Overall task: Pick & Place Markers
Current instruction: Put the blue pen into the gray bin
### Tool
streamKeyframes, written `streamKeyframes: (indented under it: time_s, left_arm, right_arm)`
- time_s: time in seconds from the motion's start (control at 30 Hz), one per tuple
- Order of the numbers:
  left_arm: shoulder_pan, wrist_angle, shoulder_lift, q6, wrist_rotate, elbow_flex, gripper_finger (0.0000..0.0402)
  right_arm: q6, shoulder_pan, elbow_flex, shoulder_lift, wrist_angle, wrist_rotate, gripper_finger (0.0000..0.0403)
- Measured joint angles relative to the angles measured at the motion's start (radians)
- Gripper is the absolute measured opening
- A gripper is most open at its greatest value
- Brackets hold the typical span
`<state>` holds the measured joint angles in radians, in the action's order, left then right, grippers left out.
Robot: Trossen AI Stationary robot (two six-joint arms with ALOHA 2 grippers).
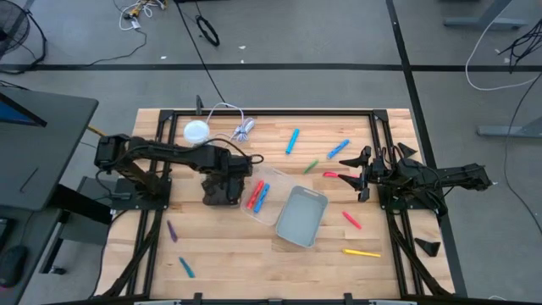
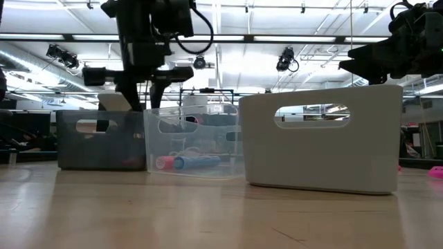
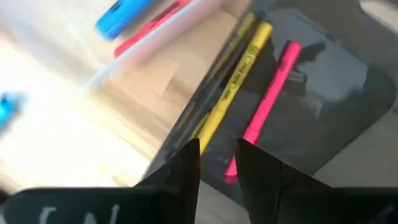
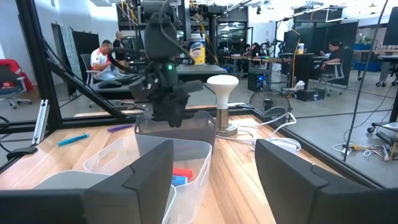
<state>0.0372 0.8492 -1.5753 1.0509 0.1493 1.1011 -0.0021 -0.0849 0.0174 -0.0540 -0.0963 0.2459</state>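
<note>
My left gripper hangs over a dark grey bin, fingers a little apart and empty. In that bin lie a yellow marker and a pink marker. Beside it, a clear bin holds a red marker and a blue marker. A white bin stands next to it. My right gripper is part open just right of a red marker lying flat. Loose markers lie flat: blue, blue, green, red, yellow, purple, teal.
A white round-topped lamp and a white cable bundle sit near the table's far edge, behind the left arm. Black frame rails run along the table's sides. The three bins stand close together mid-table. People sit in the room beyond.
</note>
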Motion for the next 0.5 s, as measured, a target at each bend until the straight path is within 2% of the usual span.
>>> streamKeyframes:
  time_s: [0.3,0.5]
  left_arm:
    - [0.0,0.022,0.035,-0.578,0.056,0.0,0.0108]
    - [0.0,0.059,0.044,-0.905,0.075,0.0,0.0108]
  right_arm:
    - [0.0,0.0,0.0,0.0,0.0,0.0,0.0229]
    - [0.0,0.0,0.0,0.0,0.0,0.0,0.0229]
